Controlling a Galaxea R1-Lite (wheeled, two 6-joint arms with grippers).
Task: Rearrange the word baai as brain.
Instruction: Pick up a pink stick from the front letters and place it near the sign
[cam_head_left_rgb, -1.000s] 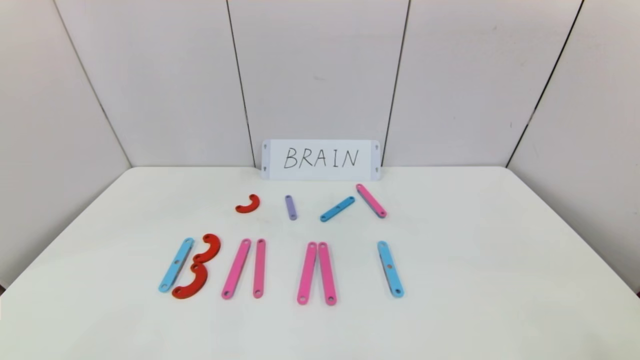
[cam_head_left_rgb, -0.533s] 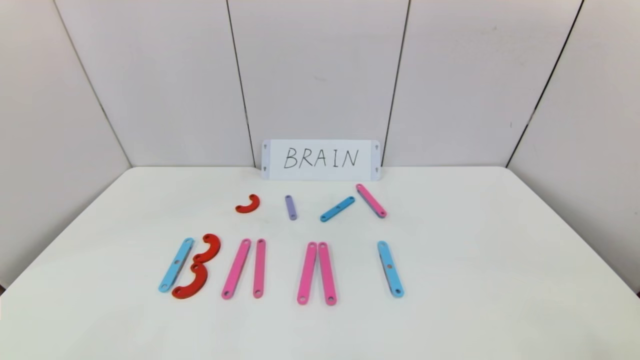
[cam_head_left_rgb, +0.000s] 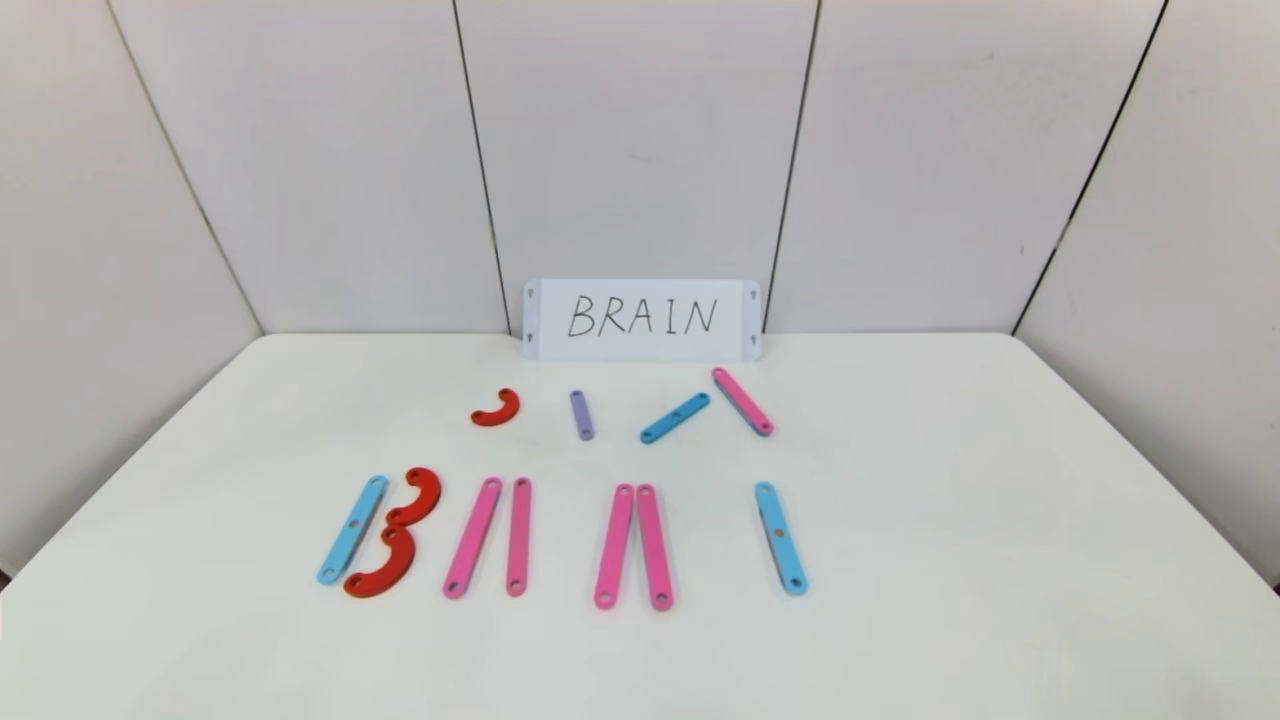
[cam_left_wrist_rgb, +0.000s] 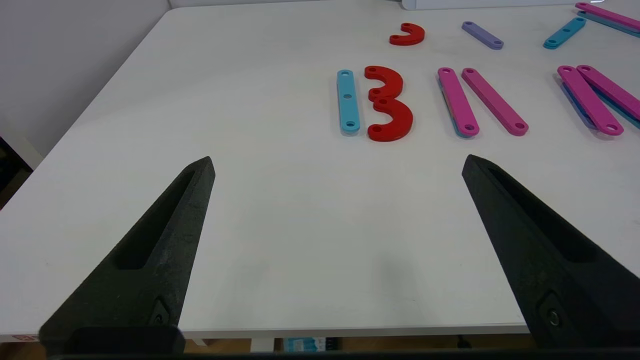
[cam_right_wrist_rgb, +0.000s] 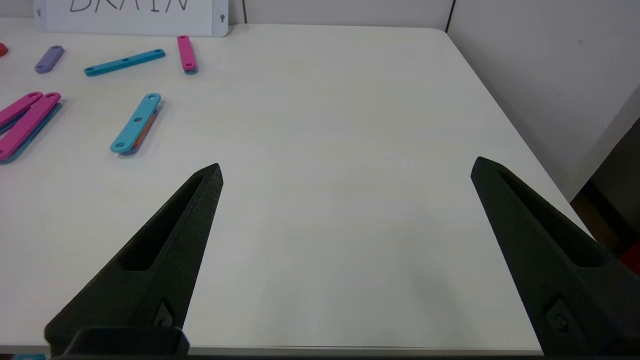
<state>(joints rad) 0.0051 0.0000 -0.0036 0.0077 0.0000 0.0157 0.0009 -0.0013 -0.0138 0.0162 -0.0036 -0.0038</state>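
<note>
The word lies in a row across the table's middle. Its B is a light-blue strip (cam_head_left_rgb: 352, 530) beside two red curves (cam_head_left_rgb: 395, 535). Two pairs of pink strips (cam_head_left_rgb: 488, 537) (cam_head_left_rgb: 634, 546) follow, then a single light-blue strip (cam_head_left_rgb: 781, 538). Behind them lie a loose red curve (cam_head_left_rgb: 497, 408), a short purple strip (cam_head_left_rgb: 581, 415), a blue strip (cam_head_left_rgb: 675, 417) and a pink strip (cam_head_left_rgb: 743, 401). My left gripper (cam_left_wrist_rgb: 337, 162) hangs open over the near left table edge, short of the B (cam_left_wrist_rgb: 375, 102). My right gripper (cam_right_wrist_rgb: 345, 170) hangs open over the near right part, empty.
A white card (cam_head_left_rgb: 641, 319) with handwritten BRAIN leans against the back wall. Grey wall panels close the table (cam_head_left_rgb: 1000, 520) in behind and on both sides. Neither arm shows in the head view.
</note>
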